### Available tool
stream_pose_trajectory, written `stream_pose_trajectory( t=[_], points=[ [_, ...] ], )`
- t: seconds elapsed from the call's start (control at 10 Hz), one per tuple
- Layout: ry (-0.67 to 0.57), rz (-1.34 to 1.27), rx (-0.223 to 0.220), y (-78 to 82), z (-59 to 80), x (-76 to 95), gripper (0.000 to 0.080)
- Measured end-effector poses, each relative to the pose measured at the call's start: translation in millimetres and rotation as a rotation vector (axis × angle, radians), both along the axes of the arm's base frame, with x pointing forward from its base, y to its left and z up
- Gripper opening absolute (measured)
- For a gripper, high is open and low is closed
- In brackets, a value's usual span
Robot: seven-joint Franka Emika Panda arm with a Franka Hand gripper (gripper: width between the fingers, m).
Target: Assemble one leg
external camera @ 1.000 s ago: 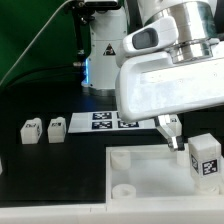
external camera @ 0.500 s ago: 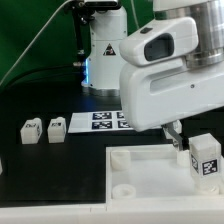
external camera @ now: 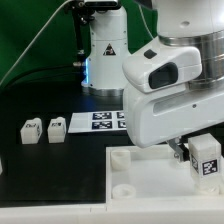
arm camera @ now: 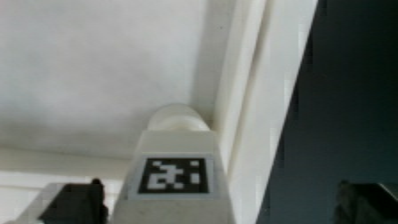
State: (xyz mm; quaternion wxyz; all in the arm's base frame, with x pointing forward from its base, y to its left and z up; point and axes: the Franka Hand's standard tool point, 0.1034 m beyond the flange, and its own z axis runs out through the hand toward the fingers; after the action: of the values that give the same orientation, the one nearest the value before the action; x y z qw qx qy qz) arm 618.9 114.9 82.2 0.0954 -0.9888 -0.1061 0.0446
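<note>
A leg (external camera: 207, 160), a small white block with a marker tag facing out, stands on the large white panel (external camera: 140, 170) at its corner on the exterior view's right. My gripper (external camera: 184, 152) hangs just beside it, mostly hidden under the arm's white hand. In the wrist view the leg (arm camera: 173, 165) lies between the dark fingertips (arm camera: 75, 203). The gripper (arm camera: 222, 205) is open, with a gap on each side of the leg. Two more legs (external camera: 29, 130) (external camera: 56, 129) stand on the black table at the exterior view's left.
The marker board (external camera: 100, 120) lies on the table behind the panel. The robot's white base (external camera: 105, 50) stands at the back. A raised round socket (external camera: 124, 188) shows on the panel's near edge. Dark table (arm camera: 356, 80) borders the panel in the wrist view.
The arm has come down and moved toward the exterior view's right, bringing the gripper close to the leg standing on the panel. The legs and the panel have not moved.
</note>
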Motion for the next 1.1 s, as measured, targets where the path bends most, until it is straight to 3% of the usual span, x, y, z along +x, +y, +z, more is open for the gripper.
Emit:
stream_pose_trajectory(
  t=[0.1,0.2,0.3,0.4,0.7,1.1],
  points=[
    [0.001,0.0,0.0,-0.3,-0.7,-0.3,0.0514],
    [0.001,0.0,0.0,-0.5,-0.8,-0.3,0.0514],
    [0.001,0.0,-0.001,-1.0,-1.0,-0.3,0.0375],
    [0.001,-0.003,-0.004,-4.1,-1.3,0.1,0.0298],
    [0.004,-0.052,-0.009,-4.3,-2.0,0.2,0.0298],
    [0.028,-0.615,-0.03,0.0,-4.3,0.3,0.0298]
  ],
)
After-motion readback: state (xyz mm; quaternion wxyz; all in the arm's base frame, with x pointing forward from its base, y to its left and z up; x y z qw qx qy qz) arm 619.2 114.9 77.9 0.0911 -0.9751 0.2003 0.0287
